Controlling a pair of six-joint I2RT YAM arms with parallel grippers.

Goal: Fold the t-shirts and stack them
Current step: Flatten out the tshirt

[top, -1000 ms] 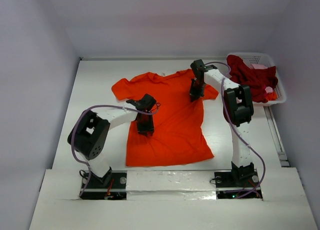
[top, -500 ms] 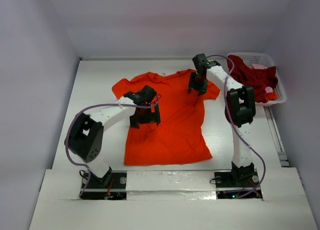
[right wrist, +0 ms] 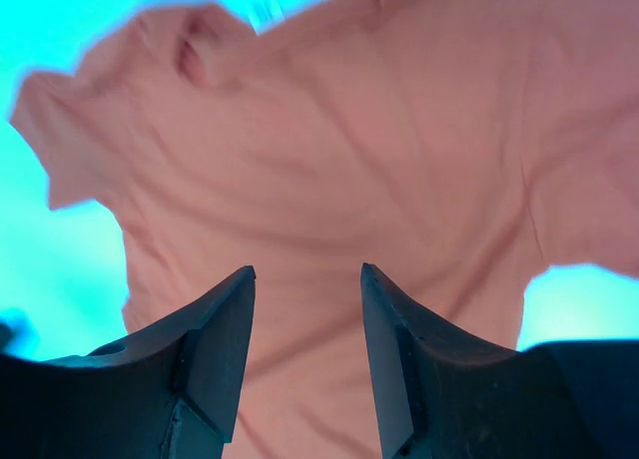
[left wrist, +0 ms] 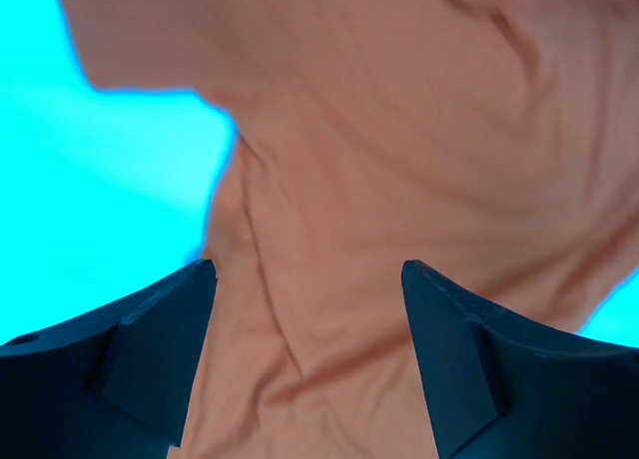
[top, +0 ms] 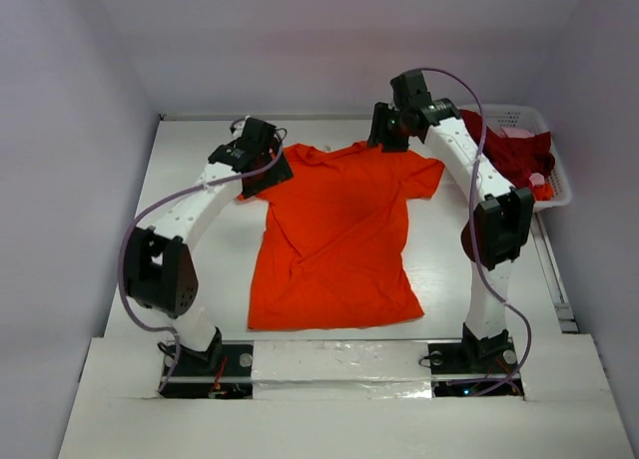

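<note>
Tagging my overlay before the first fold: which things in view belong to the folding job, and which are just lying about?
Job:
orange t-shirt, spread flat on the table
dark red t-shirt, heaped in the basket
pink cloth in the same heap, possibly another shirt

Lying about:
the white lattice basket itself
the table

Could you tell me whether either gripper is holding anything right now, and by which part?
Nothing is held: the left gripper and right gripper hang open near the orange-red t-shirt shoulders, no cloth between their jaws.
</note>
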